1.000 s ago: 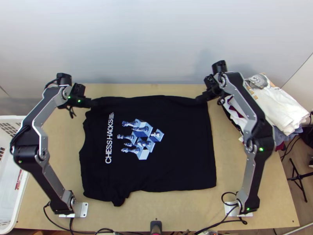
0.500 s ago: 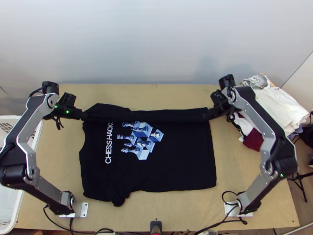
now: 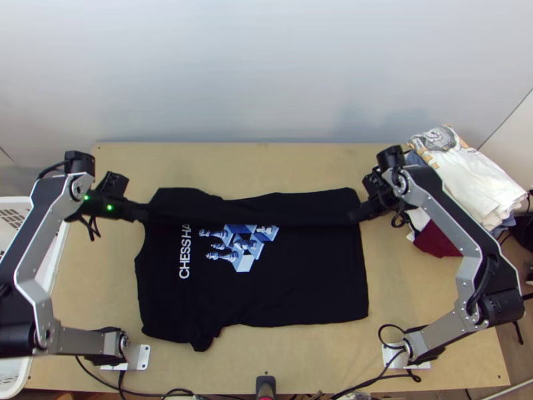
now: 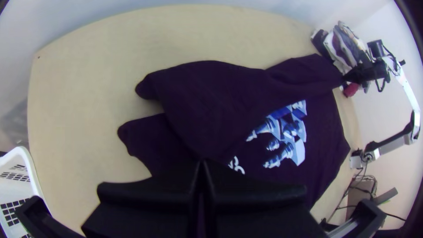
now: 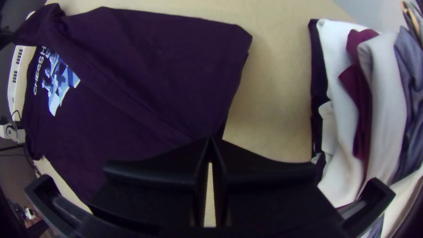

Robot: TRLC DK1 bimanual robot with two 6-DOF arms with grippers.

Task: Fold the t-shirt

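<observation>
The black t-shirt lies on the table, neckline toward the left, its far part lifted and folded over the top of the chess print. My left gripper is at the shirt's upper left side; in the left wrist view the left gripper is shut on the cloth of the shirt. At the upper right side stands my right gripper; in the right wrist view the right gripper is shut on the cloth of the shirt near its hem. A sleeve bunches at the near left.
A pile of clothes lies at the table's right edge, beside the right arm. On the left, a white basket stands partly under the left arm. Bare wooden table shows beyond the shirt.
Both grippers have come toward the near edge and a little outward, bringing the shirt's far part with them. The fold now covers more of the print, and table shows where the far edge lay.
</observation>
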